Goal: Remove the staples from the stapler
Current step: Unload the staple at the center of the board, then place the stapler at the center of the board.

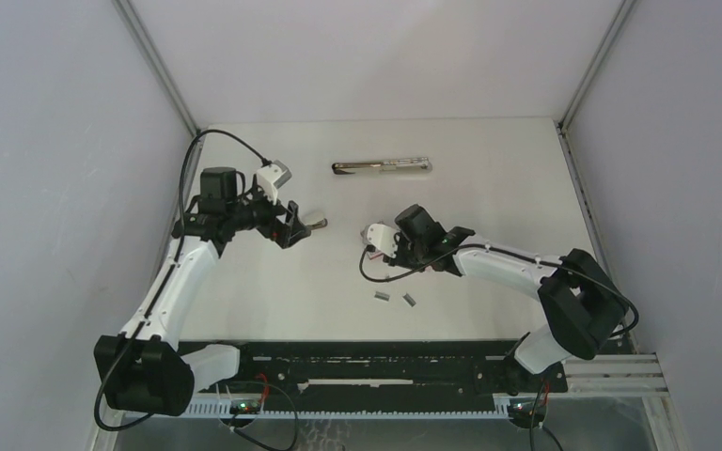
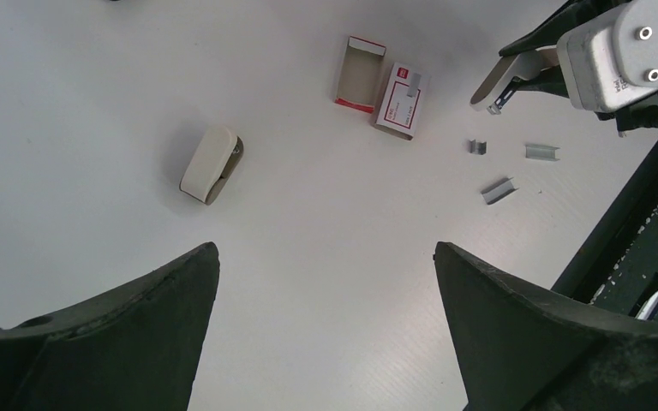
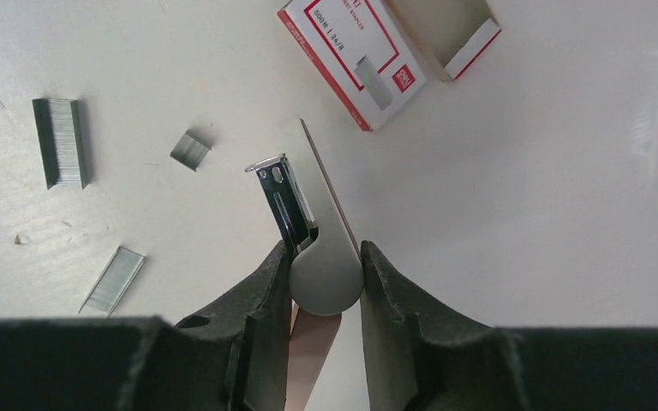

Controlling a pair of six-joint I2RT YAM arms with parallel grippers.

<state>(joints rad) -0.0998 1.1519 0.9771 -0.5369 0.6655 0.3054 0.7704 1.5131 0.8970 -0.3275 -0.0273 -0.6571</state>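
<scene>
My right gripper is shut on the rounded grey end of the stapler, held just above the table with its black staple channel swung open beside the grey body. Three grey staple strips lie on the table to its left: a wide one, a small one and a long one. They also show in the left wrist view and the top view. My left gripper is open and empty, hovering left of the stapler. In the top view it is at mid left.
A red-and-white staple box and its open tray lie just beyond the stapler. A small cream piece lies on the table near my left gripper. A long silver-and-black bar lies at the back. White walls enclose the table.
</scene>
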